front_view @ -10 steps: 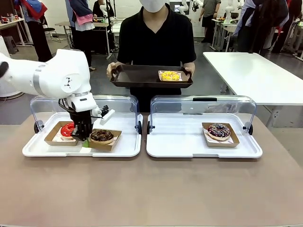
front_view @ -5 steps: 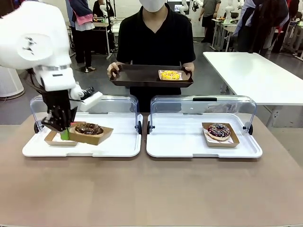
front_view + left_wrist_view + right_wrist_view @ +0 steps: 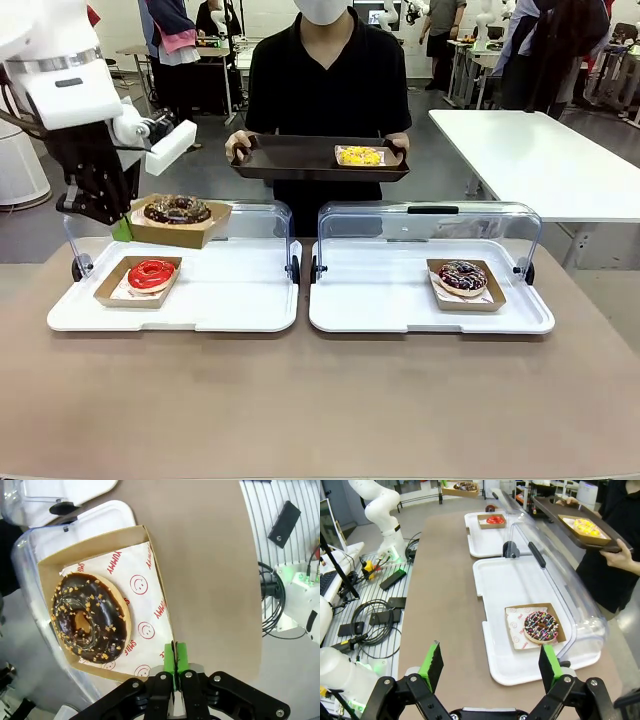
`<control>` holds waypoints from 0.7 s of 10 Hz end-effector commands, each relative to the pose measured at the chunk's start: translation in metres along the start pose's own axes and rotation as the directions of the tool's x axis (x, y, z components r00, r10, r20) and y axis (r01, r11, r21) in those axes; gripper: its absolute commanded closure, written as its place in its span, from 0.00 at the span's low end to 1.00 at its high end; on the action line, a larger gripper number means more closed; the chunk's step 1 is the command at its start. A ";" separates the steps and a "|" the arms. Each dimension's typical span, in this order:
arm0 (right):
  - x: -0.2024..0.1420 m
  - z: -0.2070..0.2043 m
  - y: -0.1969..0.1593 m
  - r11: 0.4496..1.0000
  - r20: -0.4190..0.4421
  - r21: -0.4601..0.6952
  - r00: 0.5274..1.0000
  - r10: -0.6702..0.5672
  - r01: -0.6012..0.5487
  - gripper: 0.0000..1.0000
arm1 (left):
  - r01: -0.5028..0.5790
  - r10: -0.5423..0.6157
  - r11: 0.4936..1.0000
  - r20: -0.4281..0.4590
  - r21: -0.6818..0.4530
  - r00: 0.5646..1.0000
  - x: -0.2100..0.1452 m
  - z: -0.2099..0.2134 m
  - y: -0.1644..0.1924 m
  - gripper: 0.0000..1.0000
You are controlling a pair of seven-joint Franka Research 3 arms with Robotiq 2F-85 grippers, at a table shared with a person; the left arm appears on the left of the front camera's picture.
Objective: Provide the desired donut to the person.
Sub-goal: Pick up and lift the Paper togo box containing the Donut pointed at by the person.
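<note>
Brown bench [image 3: 320,400], two white trays: left end effector [image 3: 174,672] pinches the chocolate donut's box [image 3: 176,222] by its rim (level, donut safe); right end effector [image 3: 490,667] spread, idle.

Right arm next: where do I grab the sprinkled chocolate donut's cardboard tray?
Pinch the near rim of the brown cardboard tray holding the sprinkled chocolate donut, coming from the robot's side. The clear dome lid stands behind it, and the thin upright wall suits the open right gripper.
</note>
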State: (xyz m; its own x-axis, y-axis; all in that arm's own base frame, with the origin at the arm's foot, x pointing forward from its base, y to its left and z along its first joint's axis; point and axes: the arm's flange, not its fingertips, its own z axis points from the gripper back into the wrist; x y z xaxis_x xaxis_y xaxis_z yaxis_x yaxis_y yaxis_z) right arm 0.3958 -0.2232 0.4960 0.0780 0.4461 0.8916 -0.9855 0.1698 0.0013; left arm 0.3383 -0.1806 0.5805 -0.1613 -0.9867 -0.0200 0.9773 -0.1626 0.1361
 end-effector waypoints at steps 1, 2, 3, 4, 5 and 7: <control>0.000 0.001 -0.001 1.000 0.009 0.004 1.000 0.000 0.000 0.00 | -0.030 0.030 1.000 -0.009 -0.007 1.000 -0.003 -0.006 0.007 1.00; 0.000 0.001 -0.001 1.000 0.009 0.004 1.000 0.000 0.000 0.00 | 0.018 -0.018 1.000 -0.010 -0.014 1.000 -0.008 -0.013 0.006 1.00; 0.000 0.001 -0.001 1.000 0.009 0.004 1.000 0.000 0.000 0.00 | -0.009 0.009 1.000 -0.002 0.000 1.000 -0.002 0.000 0.002 1.00; 0.000 0.001 -0.001 1.000 0.009 0.004 1.000 0.000 0.000 0.00 | -0.009 0.009 1.000 -0.002 0.000 1.000 -0.002 0.000 0.002 1.00; 0.000 0.001 -0.001 1.000 0.009 0.004 1.000 0.000 0.000 0.00 | -0.009 0.009 1.000 -0.002 0.000 1.000 -0.002 0.000 0.002 1.00; 0.000 0.001 -0.001 1.000 0.009 0.004 1.000 0.000 0.000 0.00 | -0.009 0.009 1.000 -0.002 0.000 1.000 -0.002 0.000 0.002 1.00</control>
State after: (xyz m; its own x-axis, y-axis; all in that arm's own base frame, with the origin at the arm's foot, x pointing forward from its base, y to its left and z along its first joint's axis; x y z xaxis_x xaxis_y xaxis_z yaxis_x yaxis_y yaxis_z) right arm 0.3958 -0.2232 0.4960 0.0780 0.4460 0.8916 -0.9855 0.1699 0.0012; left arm 0.3423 -0.1789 0.5778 -0.1644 -0.9862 -0.0198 0.9778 -0.1656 0.1285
